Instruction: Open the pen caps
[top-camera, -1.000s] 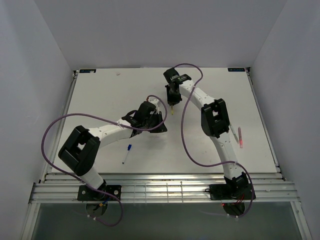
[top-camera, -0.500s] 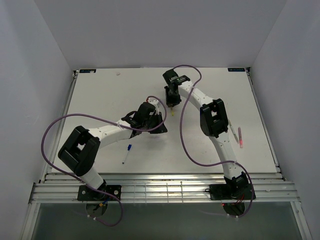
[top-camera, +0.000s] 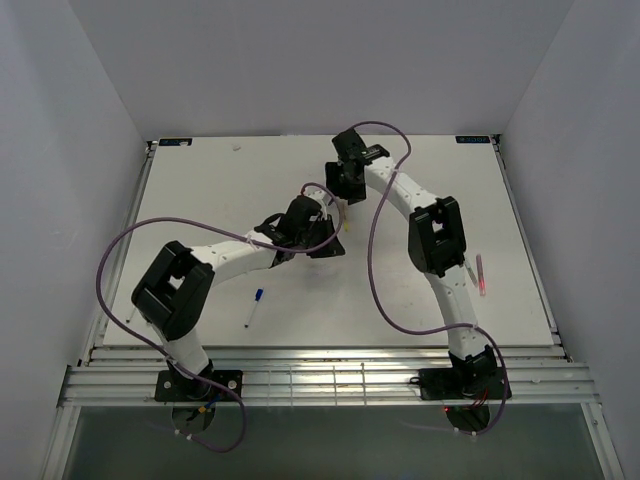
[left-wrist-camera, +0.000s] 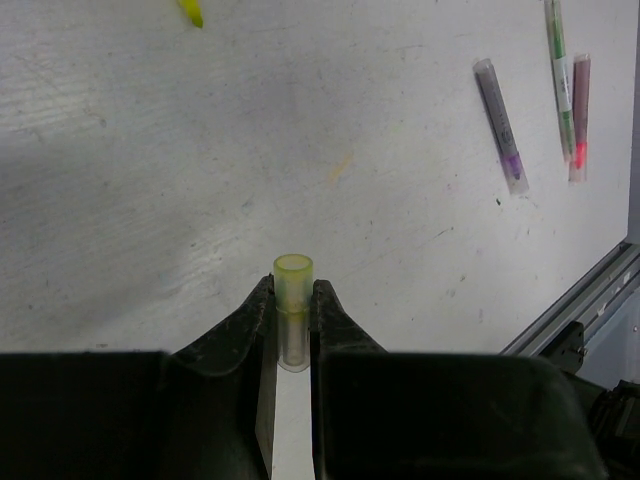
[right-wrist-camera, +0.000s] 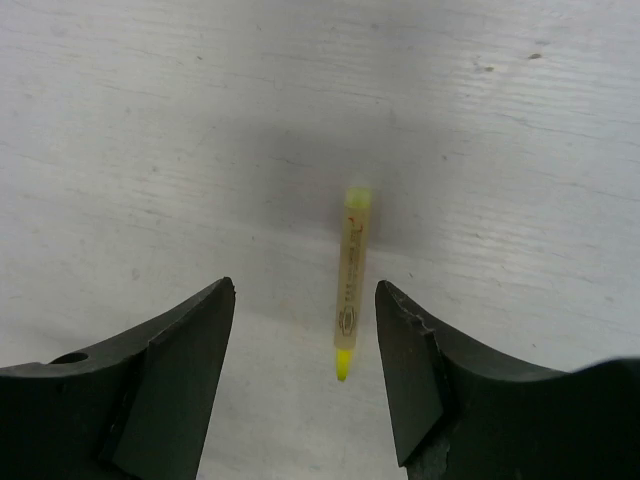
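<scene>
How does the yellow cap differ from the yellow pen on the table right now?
The yellow cap sits clamped in the jaws of the left gripper; the yellow pen lies free on the table below the open jaws of the right gripper. The cap is a short tube; the pen is long, thin, tip bare. Both are yellowish.

Yellow pen (right-wrist-camera: 351, 270) flat, cap (left-wrist-camera: 293, 288) off

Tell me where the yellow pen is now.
In the right wrist view the yellow pen lies flat on the table, below the open right gripper, framed between its fingers.
</scene>
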